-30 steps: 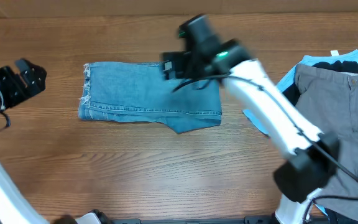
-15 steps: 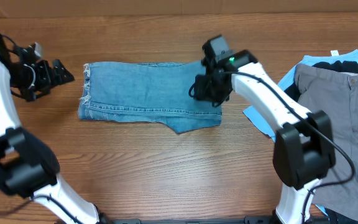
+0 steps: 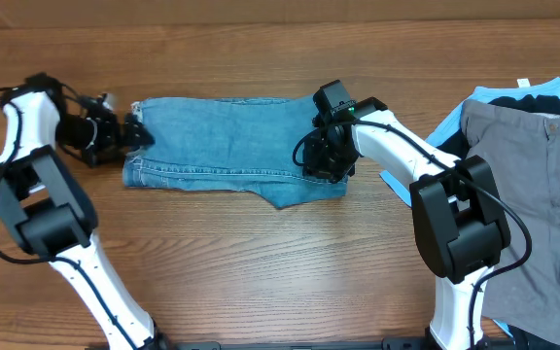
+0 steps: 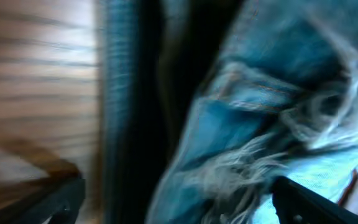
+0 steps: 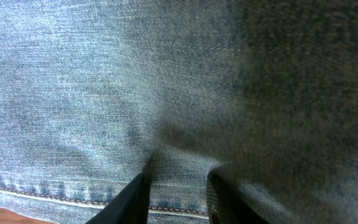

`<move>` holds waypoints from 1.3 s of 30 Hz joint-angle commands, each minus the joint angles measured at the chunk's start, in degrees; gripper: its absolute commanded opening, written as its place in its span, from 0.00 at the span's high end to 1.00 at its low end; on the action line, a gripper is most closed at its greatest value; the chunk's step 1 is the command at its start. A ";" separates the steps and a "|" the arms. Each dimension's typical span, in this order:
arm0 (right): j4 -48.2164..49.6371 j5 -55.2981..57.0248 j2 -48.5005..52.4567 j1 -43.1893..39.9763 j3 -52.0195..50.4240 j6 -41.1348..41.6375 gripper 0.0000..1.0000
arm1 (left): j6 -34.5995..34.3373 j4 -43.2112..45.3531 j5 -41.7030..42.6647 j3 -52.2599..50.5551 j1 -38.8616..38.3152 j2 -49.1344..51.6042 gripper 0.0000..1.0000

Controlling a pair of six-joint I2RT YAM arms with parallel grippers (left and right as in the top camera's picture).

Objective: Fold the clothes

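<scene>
The light-blue denim jeans (image 3: 227, 146) lie folded on the wooden table (image 3: 261, 262), frayed hem to the left. My left gripper (image 3: 136, 136) is at that hem; in the blurred left wrist view its fingers (image 4: 316, 202) stand wide apart, open, with the frayed hem (image 4: 260, 155) between them. My right gripper (image 3: 321, 163) presses into the jeans' right end near the lower seam. The right wrist view shows its fingers (image 5: 129, 199) close together, pinching a ridge of denim (image 5: 179, 168). Grey trousers (image 3: 538, 185) lie on black (image 3: 552, 97) and sky-blue garments (image 3: 450, 126) at the right.
The pile of garments covers the table's right side and reaches past its right edge. Bare wood stretches in front of the jeans towards the near edge and along the far edge.
My left gripper has swung right to the frayed hem. My right gripper came down from the jeans' upper right onto their lower right part and closed on the denim.
</scene>
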 commanded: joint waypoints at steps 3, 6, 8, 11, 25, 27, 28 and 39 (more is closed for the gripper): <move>-0.15 -0.52 -0.13 0.20 -0.39 0.24 0.66 | 0.76 0.57 -8.87 -0.46 -4.70 5.81 0.13; -0.55 -0.57 -0.13 0.20 -0.39 0.24 0.66 | -5.90 0.87 -15.82 -0.46 -5.73 7.06 0.62; -1.01 -0.55 -0.13 0.20 -0.39 0.24 0.67 | -7.67 0.37 -16.90 -0.44 -5.81 7.10 0.87; -2.21 -0.57 -0.15 0.20 -0.28 0.22 0.75 | -8.94 -2.60 -17.64 0.90 -5.14 6.62 0.96; -12.68 -6.05 -12.35 -2.45 3.19 -2.16 0.78 | -14.25 -27.06 -24.20 27.45 -1.49 -11.02 0.96; -12.70 -6.03 -14.38 -3.13 3.19 -2.16 0.77 | -15.23 -27.10 -24.24 29.14 -3.19 -14.38 0.96; -12.76 -6.05 -15.19 -3.61 3.19 -2.16 0.77 | -15.89 -26.84 -24.20 29.29 -4.37 -16.13 0.96; -15.19 -6.05 -15.96 -5.97 3.17 -3.21 0.77 | -22.60 -27.10 -37.38 24.48 -23.26 -16.83 0.96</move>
